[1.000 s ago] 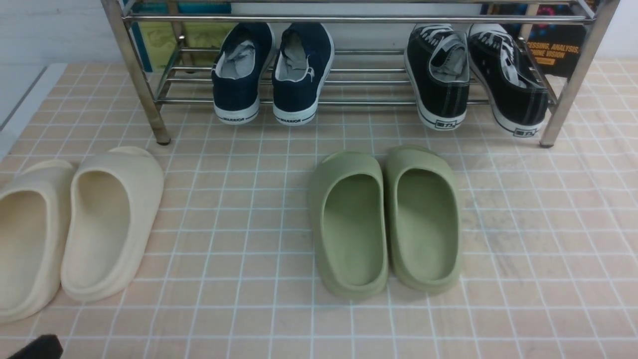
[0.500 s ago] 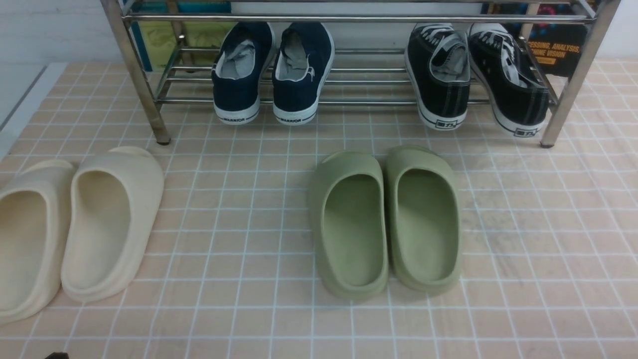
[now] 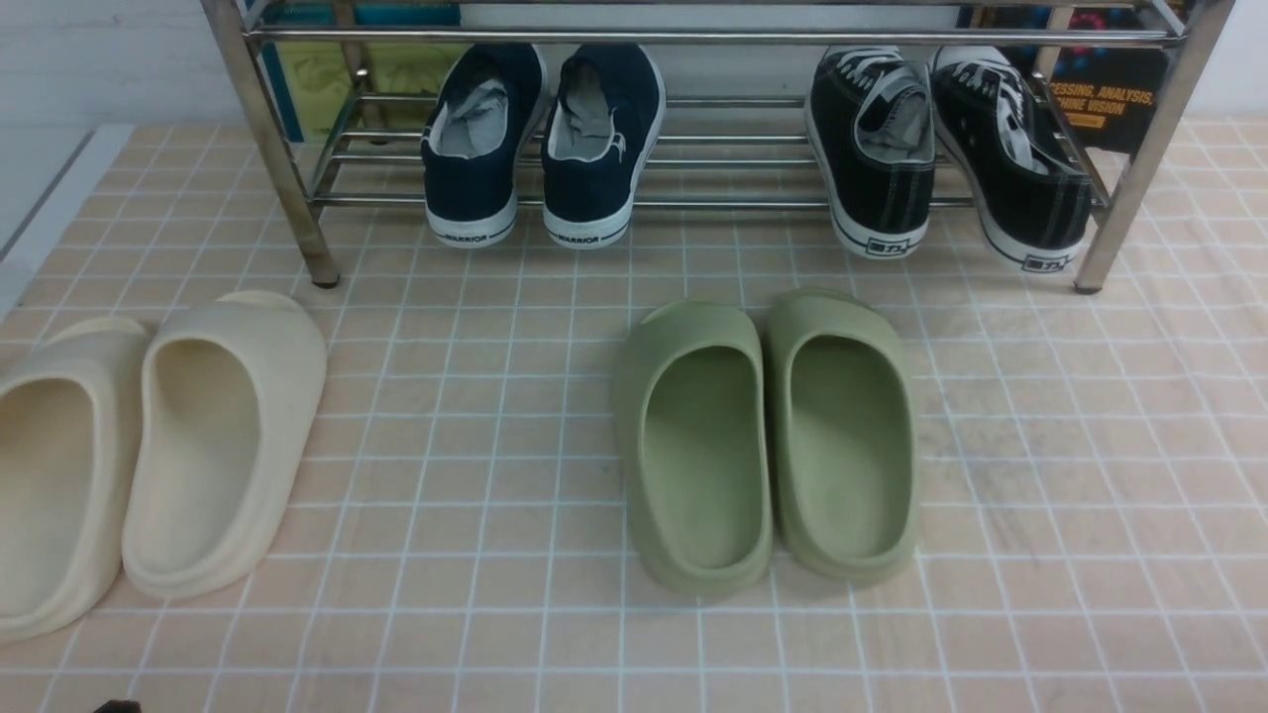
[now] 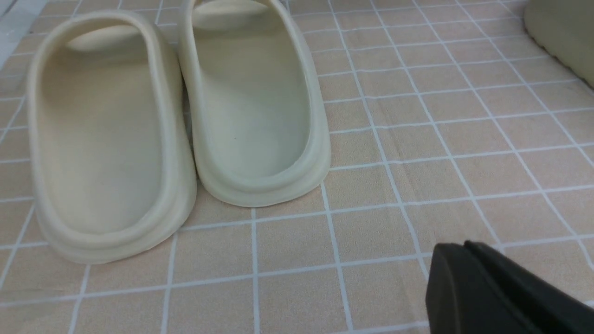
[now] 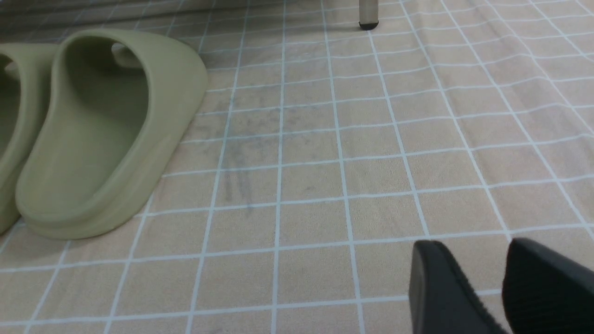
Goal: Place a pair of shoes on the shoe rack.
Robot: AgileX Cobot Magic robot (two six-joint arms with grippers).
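Observation:
The two navy-blue slip-on sneakers (image 3: pixel 475 149) (image 3: pixel 599 149) stand side by side on the lower shelf of the chrome shoe rack (image 3: pixel 693 38), heels toward me, at its left part. My left gripper (image 4: pixel 464 246) is shut and empty, low over the tiled floor near the cream slippers (image 4: pixel 250 102); only a dark sliver of it (image 3: pixel 114 706) shows at the front view's bottom left edge. My right gripper (image 5: pixel 473 248) is open and empty, over bare tiles beside an olive slipper (image 5: pixel 106 130). It is out of the front view.
Black lace-up sneakers (image 3: pixel 877 149) (image 3: pixel 1010 158) sit on the rack's right part. Olive-green slippers (image 3: pixel 698 446) (image 3: pixel 847 436) lie mid-floor and cream slippers (image 3: pixel 213 436) (image 3: pixel 50 465) at the left. A rack leg (image 5: pixel 369 14) stands far ahead of the right gripper.
The left gripper's dark tip at the front view's bottom left corner has drawn back almost out of the picture. The shoes and slippers have not moved.

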